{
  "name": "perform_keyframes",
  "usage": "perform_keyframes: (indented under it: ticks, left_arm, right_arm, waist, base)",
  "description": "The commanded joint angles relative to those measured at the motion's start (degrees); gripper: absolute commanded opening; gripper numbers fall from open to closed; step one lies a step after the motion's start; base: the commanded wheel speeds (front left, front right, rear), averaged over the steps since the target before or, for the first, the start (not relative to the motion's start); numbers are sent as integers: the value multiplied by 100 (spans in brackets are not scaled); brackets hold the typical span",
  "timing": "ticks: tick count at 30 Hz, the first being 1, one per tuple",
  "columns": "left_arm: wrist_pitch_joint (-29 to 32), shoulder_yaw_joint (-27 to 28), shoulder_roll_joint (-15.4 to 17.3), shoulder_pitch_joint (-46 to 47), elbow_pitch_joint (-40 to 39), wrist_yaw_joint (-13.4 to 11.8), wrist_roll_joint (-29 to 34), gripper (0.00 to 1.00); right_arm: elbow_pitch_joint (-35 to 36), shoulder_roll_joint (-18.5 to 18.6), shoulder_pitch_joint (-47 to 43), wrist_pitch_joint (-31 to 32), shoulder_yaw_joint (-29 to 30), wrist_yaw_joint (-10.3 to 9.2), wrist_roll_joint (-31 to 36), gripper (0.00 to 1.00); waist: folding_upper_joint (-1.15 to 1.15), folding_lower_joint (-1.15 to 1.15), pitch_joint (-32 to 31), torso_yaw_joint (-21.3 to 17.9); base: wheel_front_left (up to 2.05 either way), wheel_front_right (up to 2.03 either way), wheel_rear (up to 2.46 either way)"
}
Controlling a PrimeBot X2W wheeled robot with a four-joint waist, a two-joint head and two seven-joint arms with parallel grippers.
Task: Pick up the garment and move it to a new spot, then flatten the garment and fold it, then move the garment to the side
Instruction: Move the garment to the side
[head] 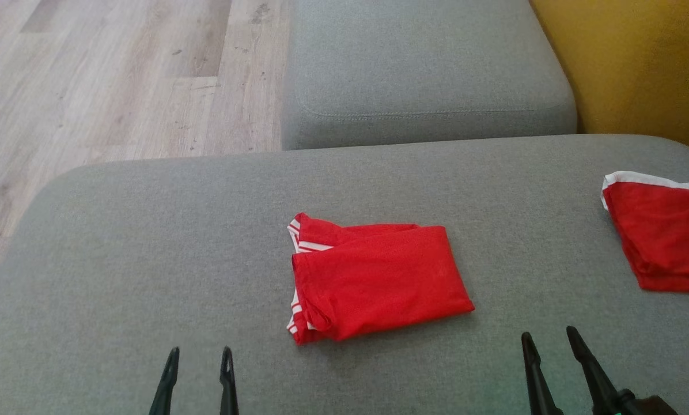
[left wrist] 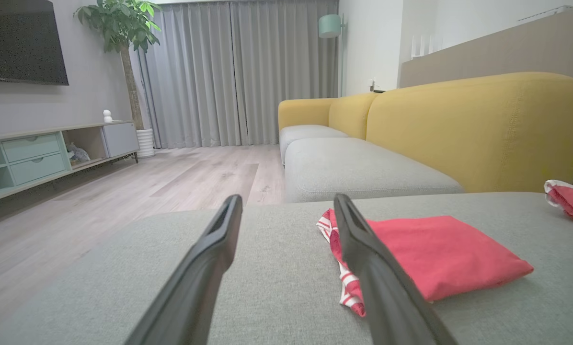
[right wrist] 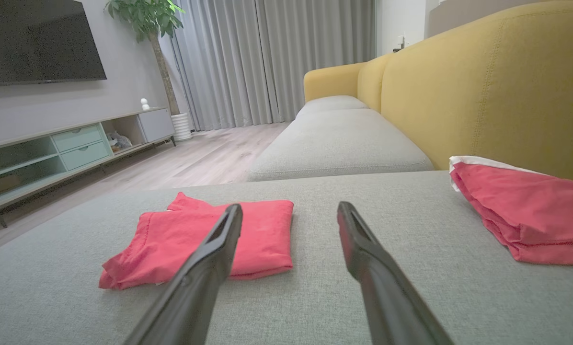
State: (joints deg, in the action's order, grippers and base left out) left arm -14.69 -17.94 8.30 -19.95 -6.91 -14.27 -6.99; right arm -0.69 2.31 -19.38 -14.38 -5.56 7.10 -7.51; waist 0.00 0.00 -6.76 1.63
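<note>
The second red garment [head: 661, 236] runs off the right edge of the head view, and both wrist views cut it there too, so its full shape cannot be told; the left pincer [head: 200, 350] and right pincer [head: 547, 332] are cut off by the bottom edge; in the left wrist view one finger [left wrist: 377, 278] covers part of the folded garment [left wrist: 425, 258] at its striped edge; in the right wrist view a finger hides part of its near side; the television [right wrist: 32, 40] is cropped at the left; the white thing [left wrist: 107, 115] on the cabinet [left wrist: 32, 155] is too small to name.
</note>
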Motion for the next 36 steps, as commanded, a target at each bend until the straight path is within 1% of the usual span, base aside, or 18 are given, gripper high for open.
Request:
perform_keyframes:
  ticks: [1, 12, 16, 20, 24, 26, 28, 30, 31, 36]
  left_arm:
    - [-30, 245, -95, 107, -186, 26, 44, 100]
    - [-30, 336, -227, 4, -172, 183, 163, 100]
    - [-30, 389, -300, 9, -211, 284, 47, 100]
    - [-30, 455, -330, 64, -296, 356, 92, 100]
    - [-30, 450, -338, 172, -414, 422, 256, 100]
    - [-30, 433, -346, 245, -462, 455, 315, 100]
    - [-30, 415, -355, 332, -496, 494, 352, 100]
    - [-30, 385, -372, 399, -517, 554, 327, 100]
    - [-30, 385, -372, 399, -517, 554, 327, 100]
    - [-30, 320, -403, 568, -540, 677, 313, 100]
  right_arm:
    - [179, 57, 171, -62, -128, 39, 28, 100]
    - [52, 57, 180, -62, -196, 39, 111, 100]
    - [-11, 57, 180, -62, -180, 39, 140, 100]
    - [-101, 56, 218, -62, -91, 39, 150, 100]
    - [-464, 56, 438, -62, 13, 39, 136, 100]
    - [-788, 56, 674, -57, -14, 39, -127, 100]
    - [-1112, 57, 1041, 104, -88, 39, -268, 100]
    - [-1422, 62, 1469, 443, -143, 39, -512, 100]
    - [-1422, 62, 1469, 443, -143, 39, -512, 100]
    - [-2197, 109, 2487, 1551, -154, 39, -1054, 100]
  waist:
    - [0, 0, 6, -8]
    - [0, 0, 55, -60]
    - [0, 0, 69, -28]
    - [0, 0, 136, 55]
    - [0, 0, 282, 150]
    - [0, 0, 381, 210]
    - [0, 0, 503, 273]
    - [0, 0, 603, 331]
    - [0, 0, 603, 331]
    - [0, 0, 825, 479]
  base:
    - [0, 0, 0]
    - [0, 0, 0]
    - [0, 0, 0]
    - [0, 0, 0]
    - [0, 0, 0]
    - [0, 0, 0]
    - [0, 0, 0]
    - [0, 0, 0]
    - [0, 0, 0]
    - [0, 0, 0]
